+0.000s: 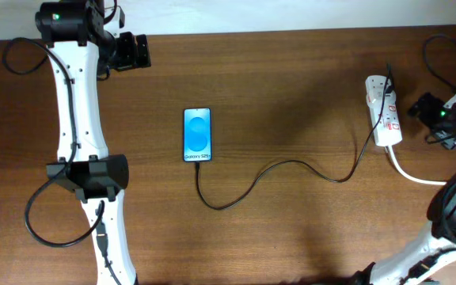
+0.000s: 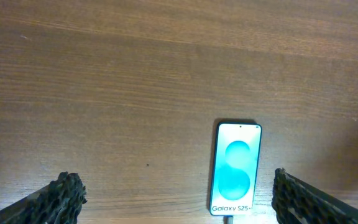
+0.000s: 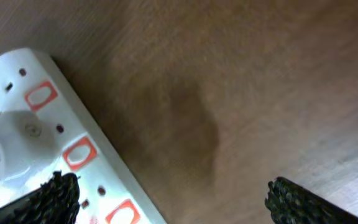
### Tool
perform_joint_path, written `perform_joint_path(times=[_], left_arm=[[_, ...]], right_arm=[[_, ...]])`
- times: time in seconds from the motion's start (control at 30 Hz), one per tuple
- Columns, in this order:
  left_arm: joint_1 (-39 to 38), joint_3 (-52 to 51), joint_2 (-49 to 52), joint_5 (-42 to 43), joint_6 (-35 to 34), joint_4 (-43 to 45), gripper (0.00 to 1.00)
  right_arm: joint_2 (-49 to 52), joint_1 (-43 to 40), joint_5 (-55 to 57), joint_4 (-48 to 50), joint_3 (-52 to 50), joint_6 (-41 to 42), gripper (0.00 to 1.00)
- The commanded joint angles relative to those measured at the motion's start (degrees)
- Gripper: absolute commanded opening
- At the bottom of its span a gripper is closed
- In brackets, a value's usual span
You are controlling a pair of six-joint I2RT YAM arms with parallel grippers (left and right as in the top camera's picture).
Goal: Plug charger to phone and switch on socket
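Observation:
The phone [image 1: 198, 134] lies flat mid-table, its blue screen lit with "Galaxy" text; it also shows in the left wrist view [image 2: 236, 168]. The thin black charger cable [image 1: 291, 164] curves from the phone's bottom edge, where its tip [image 2: 229, 219] meets the phone, to the white socket strip [image 1: 385, 119] at the right. My left gripper [image 1: 135, 51] is open and empty at the far left back, well away from the phone; its fingers [image 2: 174, 180] are up behind and to the left of the phone. My right gripper [image 1: 423, 107] is open beside the strip; its fingers [image 3: 173, 185] sit over the strip's edge [image 3: 42, 143], with red switch marks visible.
The strip's thick white cord [image 1: 414, 176] runs off to the right by my right arm's base. My left arm's white links [image 1: 81, 119] stretch along the table's left side. A black robot cable [image 1: 450, 55] loops at the back right.

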Motion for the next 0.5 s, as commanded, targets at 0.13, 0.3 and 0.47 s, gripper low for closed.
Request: perform_joint_path(times=[0.13,0.3,0.47], left_arm=[[0.24,0.72,-1.51,-0.22,-0.28,-0.02,0.99],[0.24,0.72,-1.51,-0.22,-0.28,-0.02,0.99],[0.24,0.72,-1.51,-0.22,-0.28,-0.02,0.99]], right_arm=[[4.39,7.08,3.63,5.84,0.52,-3.21,0.98],[6.62,7.26,5.68,5.75,0.50,2.95,0.98],[8.31,7.26,3.08,5.53,0.50,3.74,0.98]])
